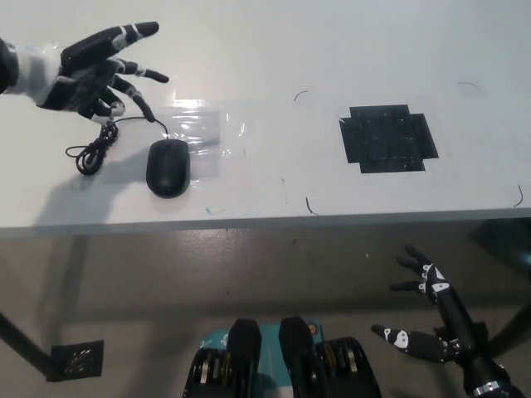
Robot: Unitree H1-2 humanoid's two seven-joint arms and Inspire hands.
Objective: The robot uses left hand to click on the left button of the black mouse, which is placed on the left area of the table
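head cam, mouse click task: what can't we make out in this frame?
- Mouse: the split between its buttons, too dark and small in the head view.
- Left hand: height above the table, steep top-down angle; wrist cut by the left edge.
- Right hand: forearm cut by the bottom edge.

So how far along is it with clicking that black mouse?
Done: the left hand is up over the table, fingers spread, above and behind the black mouse. In hand: the approach, no contact yet. Left: lowering onto the left button and pressing. The right hand hangs open below the table edge.
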